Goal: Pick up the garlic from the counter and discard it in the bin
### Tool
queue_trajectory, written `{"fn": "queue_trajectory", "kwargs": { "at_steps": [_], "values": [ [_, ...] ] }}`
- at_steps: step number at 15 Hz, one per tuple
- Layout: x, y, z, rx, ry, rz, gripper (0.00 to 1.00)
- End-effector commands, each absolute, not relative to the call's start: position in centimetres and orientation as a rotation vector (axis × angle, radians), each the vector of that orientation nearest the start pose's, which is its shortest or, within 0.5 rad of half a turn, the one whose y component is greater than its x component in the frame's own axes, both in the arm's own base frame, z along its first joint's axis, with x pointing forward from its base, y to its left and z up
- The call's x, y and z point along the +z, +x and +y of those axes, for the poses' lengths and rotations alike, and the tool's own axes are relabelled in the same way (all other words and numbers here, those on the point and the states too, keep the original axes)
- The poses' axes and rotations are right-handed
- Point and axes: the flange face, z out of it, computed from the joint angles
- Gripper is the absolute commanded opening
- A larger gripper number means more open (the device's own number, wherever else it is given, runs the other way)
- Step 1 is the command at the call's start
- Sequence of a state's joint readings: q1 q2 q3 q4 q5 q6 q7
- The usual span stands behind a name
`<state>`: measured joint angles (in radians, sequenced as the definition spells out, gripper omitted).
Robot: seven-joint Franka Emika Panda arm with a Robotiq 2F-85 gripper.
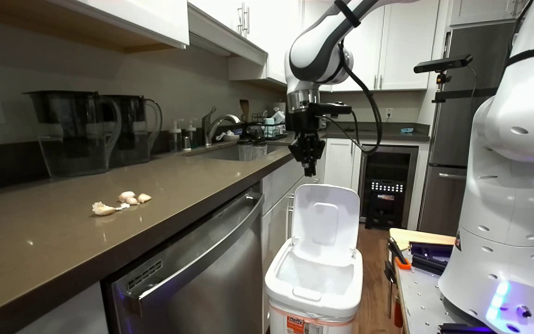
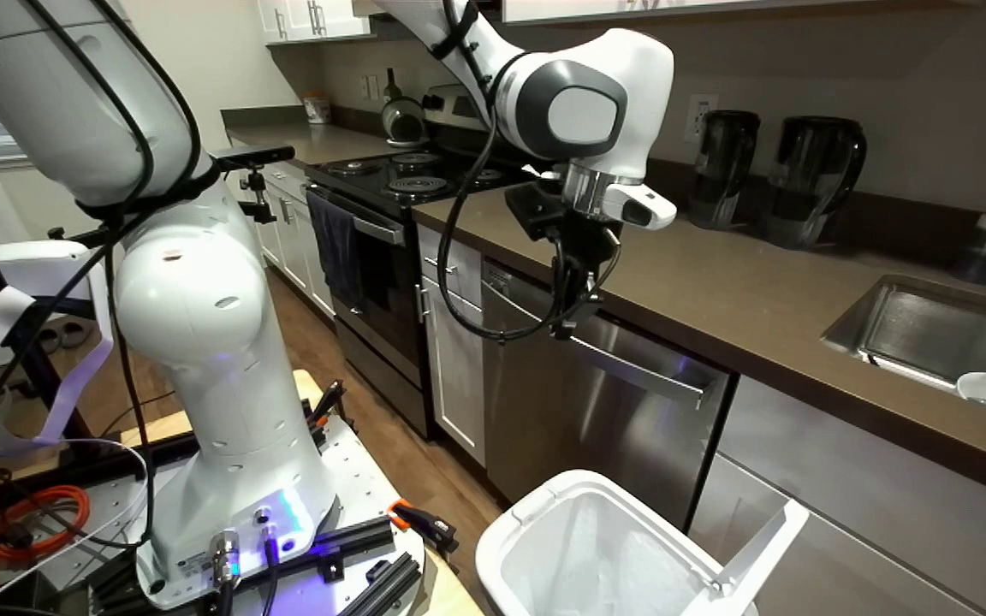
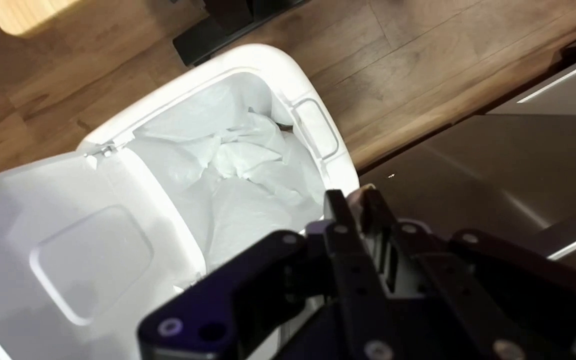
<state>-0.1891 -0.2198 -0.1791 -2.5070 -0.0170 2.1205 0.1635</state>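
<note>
Several cream-white garlic pieces (image 1: 103, 208) lie on the brown counter (image 1: 193, 185) in an exterior view. Another small garlic piece (image 3: 358, 195), pinkish, is pinched between the tips of my gripper (image 3: 355, 200) in the wrist view. The white bin (image 1: 290, 294) stands on the floor by the counter, its lid (image 1: 326, 218) raised, with a pale bag (image 3: 248, 205) inside. Hanging beyond the counter's edge, the gripper (image 1: 310, 170) points down, higher than the bin. In the wrist view its fingertips overlap the bin's rim (image 3: 340, 175); I cannot tell whether they are over the opening.
A steel dishwasher (image 1: 202, 269) with a protruding handle sits under the counter beside the bin. Two water pitchers (image 1: 72, 153) stand at the wall, and a sink (image 2: 955, 334) is set into the counter. The robot's base stands on a cart (image 1: 417, 287) near the bin.
</note>
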Motion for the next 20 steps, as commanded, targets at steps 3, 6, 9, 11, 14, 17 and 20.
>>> {"fn": "queue_trajectory", "kwargs": {
  "at_steps": [3, 6, 9, 11, 14, 17, 20],
  "values": [
    [33.7, 36.1, -16.4, 0.288, -2.911, 0.961, 0.06],
    [33.6, 35.0, -17.2, 0.276, -2.890, 1.043, 0.06],
    [34.0, 34.9, -18.1, 0.261, -2.880, 1.111, 0.06],
    [34.4, 35.2, -18.8, 0.256, -2.877, 1.138, 0.06],
    [34.6, 35.7, -19.3, 0.259, -2.877, 1.162, 0.11],
    [35.2, 36.5, -19.0, 0.250, -2.883, 1.120, 0.44],
    [35.9, 37.6, -18.0, 0.243, -2.903, 1.073, 0.62]
  ]
}}
